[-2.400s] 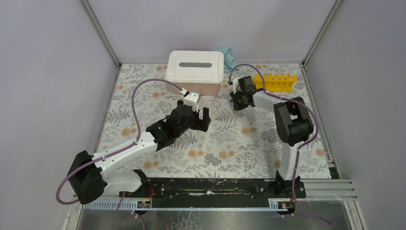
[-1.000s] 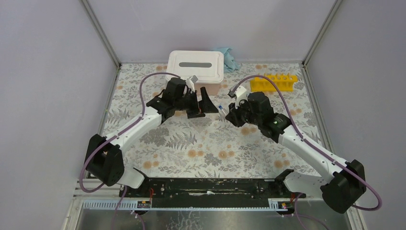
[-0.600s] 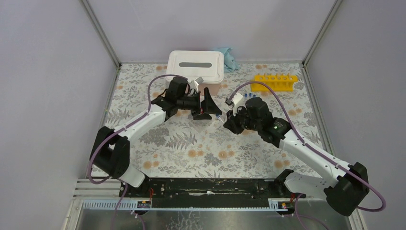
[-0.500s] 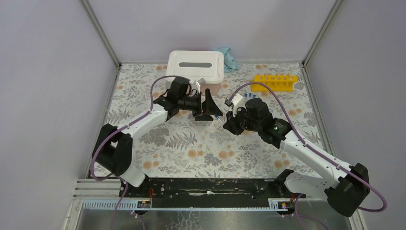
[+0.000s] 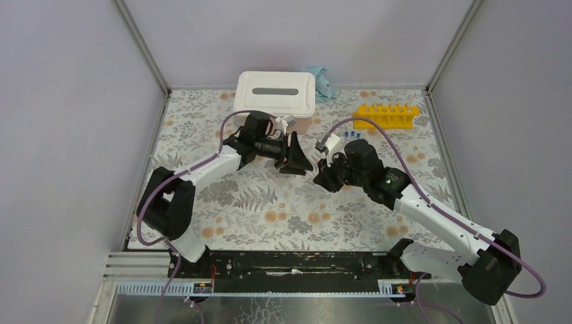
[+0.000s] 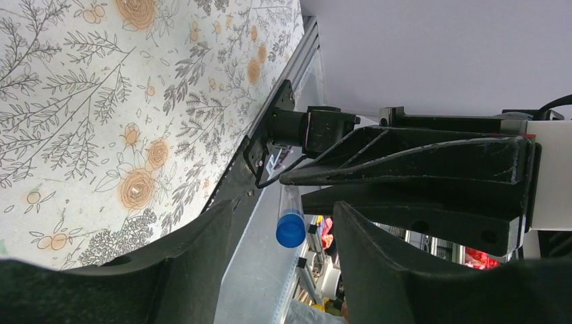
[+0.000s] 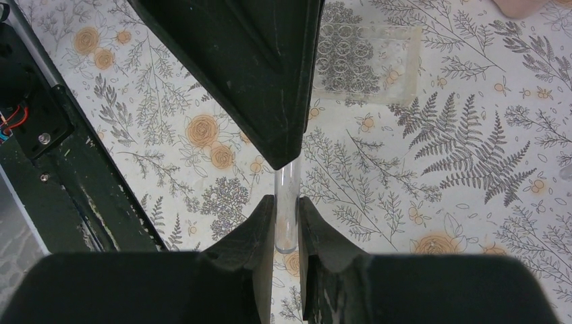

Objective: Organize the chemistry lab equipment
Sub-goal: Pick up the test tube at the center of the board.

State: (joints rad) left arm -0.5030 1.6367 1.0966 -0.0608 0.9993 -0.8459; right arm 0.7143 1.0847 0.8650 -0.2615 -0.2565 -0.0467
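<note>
My right gripper is shut on the round bottom end of a clear tube, holding it in the air over the middle of the mat. The tube's blue cap sits between the fingers of my left gripper, which is open, with a gap on each side of the cap. From above, the left gripper and right gripper meet tip to tip and the tube just shows between them. The yellow test-tube rack stands at the back right, with a few blue-capped tubes lying in front of it.
A white lidded box stands at the back centre, with a crumpled blue cloth behind it. A clear flat rectangular piece lies on the floral mat under the grippers. Metal frame posts edge the mat.
The left gripper has slid right and its fingers now stand either side of the tube's blue cap, narrower than before. The right gripper has kept its hold, shifting slightly toward the left one.
</note>
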